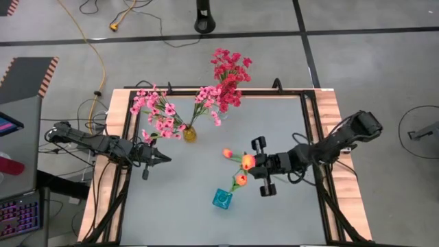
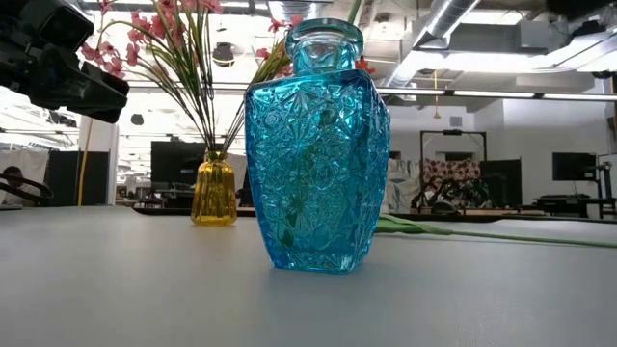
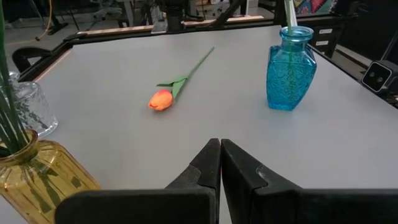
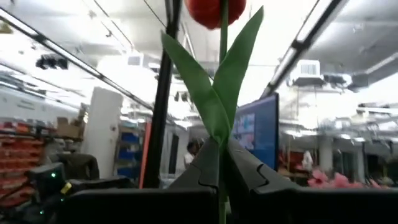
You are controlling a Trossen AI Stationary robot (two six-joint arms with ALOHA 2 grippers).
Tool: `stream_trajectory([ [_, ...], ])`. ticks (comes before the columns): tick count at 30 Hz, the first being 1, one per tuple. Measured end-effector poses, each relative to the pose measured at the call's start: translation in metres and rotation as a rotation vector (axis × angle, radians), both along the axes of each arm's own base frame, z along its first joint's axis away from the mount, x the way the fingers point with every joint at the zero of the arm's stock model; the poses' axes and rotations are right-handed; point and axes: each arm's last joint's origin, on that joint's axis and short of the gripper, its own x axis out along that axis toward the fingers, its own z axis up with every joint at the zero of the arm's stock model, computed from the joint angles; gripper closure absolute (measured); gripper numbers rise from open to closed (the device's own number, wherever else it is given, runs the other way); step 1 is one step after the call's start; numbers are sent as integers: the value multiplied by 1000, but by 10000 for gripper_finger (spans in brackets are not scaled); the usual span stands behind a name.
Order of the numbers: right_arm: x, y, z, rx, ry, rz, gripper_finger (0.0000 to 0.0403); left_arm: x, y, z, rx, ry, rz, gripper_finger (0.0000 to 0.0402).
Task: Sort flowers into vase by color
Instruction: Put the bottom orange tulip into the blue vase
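A: What is the right gripper (image 4: 219, 163) doing?

B: Its fingers are pinching the green stem of an orange tulip (image 1: 247, 162), with the bud and leaves standing up past the fingertips. It is hovering over the middle of the table (image 1: 288, 123), at about one o'clock from the blue glass vase (image 1: 222, 199).

A: And that vase?

B: It is already holding one orange tulip bud (image 1: 240, 180). Another orange tulip (image 3: 163, 99) is lying flat on the table at about twelve o'clock from it.

A: The left gripper (image 3: 220, 163)?

B: Fingers pressed together, holding nothing, waiting at the table's nine o'clock side, beside the yellow vase (image 1: 189, 134) of pink sprays (image 1: 156, 113). The dark-red sprays (image 1: 229, 68) are standing in a clear vase (image 3: 22, 109) at twelve o'clock.
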Motion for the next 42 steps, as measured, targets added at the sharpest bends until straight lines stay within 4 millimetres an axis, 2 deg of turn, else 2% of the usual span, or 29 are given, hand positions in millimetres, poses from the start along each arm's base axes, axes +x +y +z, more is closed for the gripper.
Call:
stream_trajectory([
  [4, 8, 0, -13, 34, -97, 52, 369, 0, 0, 0, -1, 0, 0, 401],
  [11, 24, -2, -27, 132, -28, 121, 369, 0, 0, 0, -7, 1, 2, 401],
  [21, 31, 6, -22, 127, -49, 190, 369, 0, 0, 0, -7, 2, 2, 401],
  [32, 40, 10, -35, 135, -3, 203, 369, 0, 0, 0, -7, 0, 3, 401],
  [42, 41, 10, -36, 168, 22, 230, 369, 0, 0, 0, -7, 1, 2, 401],
])
